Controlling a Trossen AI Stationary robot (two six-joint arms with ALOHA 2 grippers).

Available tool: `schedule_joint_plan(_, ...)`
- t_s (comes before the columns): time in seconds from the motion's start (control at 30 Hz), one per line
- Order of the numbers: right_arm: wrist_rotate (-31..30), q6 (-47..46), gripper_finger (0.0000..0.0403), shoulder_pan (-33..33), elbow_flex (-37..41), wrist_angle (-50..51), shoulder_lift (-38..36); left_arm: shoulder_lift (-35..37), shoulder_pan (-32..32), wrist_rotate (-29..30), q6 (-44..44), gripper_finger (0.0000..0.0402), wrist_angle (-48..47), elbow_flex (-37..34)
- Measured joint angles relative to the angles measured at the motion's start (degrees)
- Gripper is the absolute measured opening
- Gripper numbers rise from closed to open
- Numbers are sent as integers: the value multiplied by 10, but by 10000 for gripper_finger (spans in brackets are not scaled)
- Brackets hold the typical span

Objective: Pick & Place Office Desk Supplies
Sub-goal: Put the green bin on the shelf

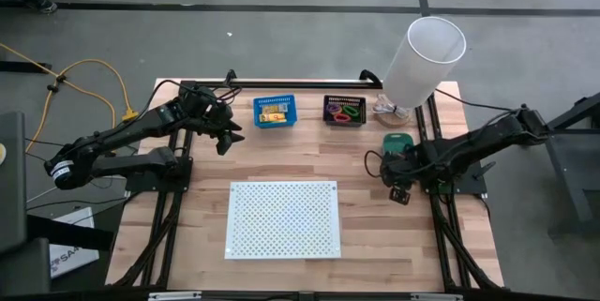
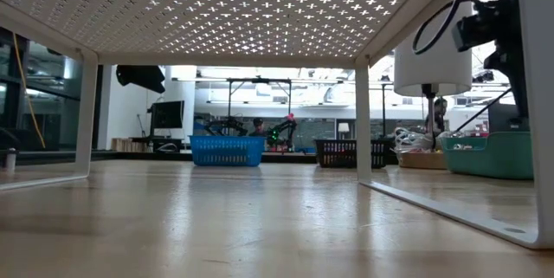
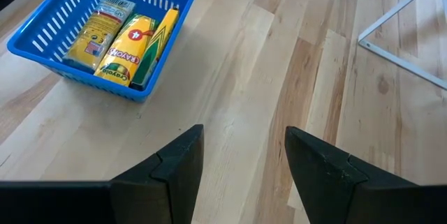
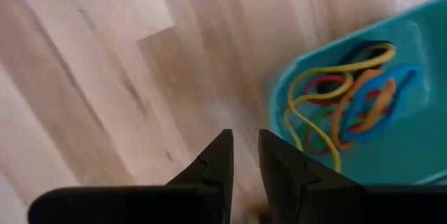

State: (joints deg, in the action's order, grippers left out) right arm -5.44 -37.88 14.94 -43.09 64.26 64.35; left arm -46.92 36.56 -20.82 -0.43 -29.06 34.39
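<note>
i have the left gripper (image 3: pixel 241 165) hanging over bare wood just short of the blue bin (image 1: pixel 275 112), at about ten o'clock on the table (image 1: pixel 366 165), fingers about half open and holding nothing. in that bin lie the yellow-orange crayon packets (image 3: pixel 133 41), side by side and slightly angled. i judge them light, stiff cardboard, smooth on the faces but not slippery enough to worry me. i would take one across its narrow width near the middle, coming from above, since the bin walls block a side approach.

the right gripper (image 4: pixel 242 158) sits at about three o'clock, beside the teal bin (image 4: pixel 391 140), fingers drawn close with only a thin gap, and i see nothing between them. inside that bin is a tangle of rubber bands (image 4: pixel 349 102), yellow, orange, blue and red. those will be nearly weightless, floppy and stretchy, and they snag on each other, so i expect one pinch to lift several. i would nip a raised loop where a strand stands clear of the heap, and lift slowly.

the black bin (image 1: pixel 344 111) at about twelve o'clock holds bright plastic loops (image 1: pixel 347 111), pink and green as far as i can tell. they look light and springy; pinching one side of the ring should do. the white perforated board (image 1: pixel 283 218) stands at about six o'clock with nothing on it.
</note>
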Motion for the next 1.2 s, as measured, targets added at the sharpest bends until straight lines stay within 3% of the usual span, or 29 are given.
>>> schedule_joint_plan(0.23,-5,25,57,-8,0,15,0,0,0,0,0,195,0,0)
schedule_joint_plan(0.63,26,232,57,-8,0,12,1,0,0,0,0,195,0,0)
schedule_joint_plan(0.83,28,234,57,-8,0,10,1,0,0,0,0,195,0,0)
schedule_joint_plan(1.03,27,161,57,-8,0,-25,1,0,0,0,0,195,0,0)
schedule_joint_plan(1.2,2,155,57,-25,0,-44,1,0,0,0,0,195,0,0)
